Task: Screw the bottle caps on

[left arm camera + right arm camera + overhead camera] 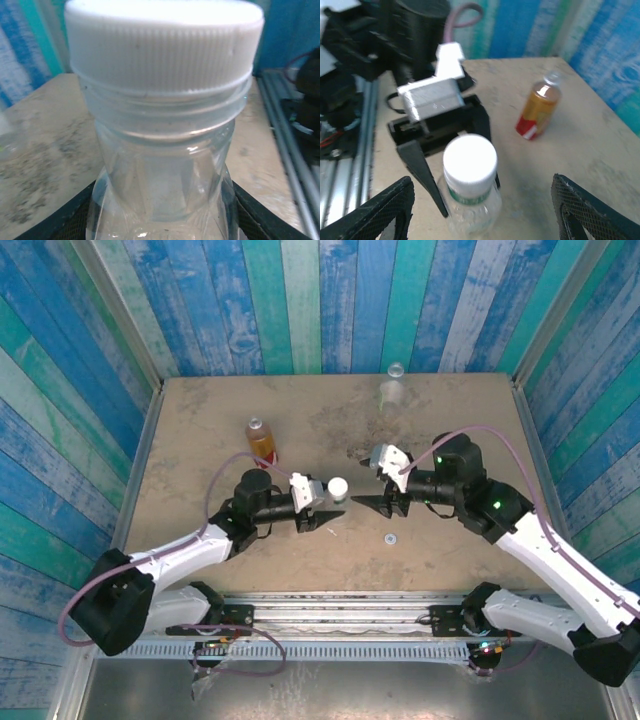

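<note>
Left gripper [162,200]: black, mesh-textured fingers [55,227] pinched on the lower body of the short bottle [160,150], one against each flank.

Short bottle: clear, thin-walled plastic with a faceted shoulder, a raised neck ring and a greenish label band. Held upright over the middle of the tabletop [200,420], between the two grippers.

Seated on its neck: cap [165,50] of white plastic, round and flat-topped, finely ribbed around the skirt, with a narrow collar ring beneath.

Right gripper [482,181]: spread wide, with cross-hatched black fingers [592,210] stopping short of the capped short bottle, clear of both cap and body.

Beyond the left gripper: orange bottle [262,443], upright on the tabletop. Cylindrical, narrowing to a clear neck, filled with amber liquid, with a red band at the base.

Near the far edge, right of centre: tall bottle [392,392], upright, clear and nearly colourless against the surface.

On the near side of the right gripper: loose cap [388,538], a small pale ring shape lying flat, apart from every bottle. Too small for finer detail.

Tabletop: matte beige, mottled with darker scuffs.

Surrounding walls [300,300]: plank pattern in weathered blue, teal and white.

Along the near edge: ridged metal rail [340,605].
</note>
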### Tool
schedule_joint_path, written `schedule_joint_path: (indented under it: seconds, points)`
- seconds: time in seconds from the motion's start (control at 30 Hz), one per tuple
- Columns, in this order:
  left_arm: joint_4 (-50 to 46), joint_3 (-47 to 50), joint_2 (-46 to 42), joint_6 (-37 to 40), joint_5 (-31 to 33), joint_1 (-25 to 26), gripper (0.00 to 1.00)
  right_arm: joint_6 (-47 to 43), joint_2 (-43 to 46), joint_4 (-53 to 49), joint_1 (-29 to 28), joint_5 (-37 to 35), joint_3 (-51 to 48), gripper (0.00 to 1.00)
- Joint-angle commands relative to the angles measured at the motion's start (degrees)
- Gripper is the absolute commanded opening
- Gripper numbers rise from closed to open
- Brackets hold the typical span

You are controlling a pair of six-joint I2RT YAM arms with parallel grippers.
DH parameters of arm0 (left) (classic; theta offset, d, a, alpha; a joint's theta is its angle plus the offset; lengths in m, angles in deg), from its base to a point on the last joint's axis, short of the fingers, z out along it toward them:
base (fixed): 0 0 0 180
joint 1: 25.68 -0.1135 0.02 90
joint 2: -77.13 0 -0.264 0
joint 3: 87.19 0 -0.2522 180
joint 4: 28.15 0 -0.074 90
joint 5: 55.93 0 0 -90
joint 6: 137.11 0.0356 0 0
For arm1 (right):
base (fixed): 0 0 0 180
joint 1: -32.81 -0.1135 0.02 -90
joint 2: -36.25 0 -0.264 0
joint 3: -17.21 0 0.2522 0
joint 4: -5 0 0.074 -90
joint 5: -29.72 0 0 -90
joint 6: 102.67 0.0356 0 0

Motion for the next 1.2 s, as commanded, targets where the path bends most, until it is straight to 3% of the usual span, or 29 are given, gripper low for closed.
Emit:
schedule_joint_path:
  seconds: [0.0,0.23,0.77,0.9,1.07,1.17]
  points:
    - [-4.1,-1.8,-1.8,3.2,-8.1,-0.1,0.49,-6.1,-3.4,-6.6,0.1,10.3,3.3,0.73]
    - [-4.8,-2.1,-1.9,3.7,-9.5,-0.1,0.49,-10.3,-10.6,-11.5,-0.1,16.1,8.6,0.69]
    - [-5.2,-3.0,-1.2,3.7,-10.7,-0.1,0.49,-12.6,-16.6,-13.1,-0.3,18.5,10.7,0.56]
    - [-5.3,-3.2,-1.1,3.6,-10.7,-0.1,0.49,-12.6,-17.3,-13.5,-0.3,18.8,11.0,0.46]
    - [-5.1,-3.2,-0.8,3.4,-9.5,-0.1,0.48,-12.3,-17.0,-13.3,-0.3,17.2,11.1,0.25]
    - [-3.0,-2.8,-0.4,1.9,-5.5,-0.1,0.47,-8.4,-17.0,-11.1,-0.3,12.9,10.7,0.13]
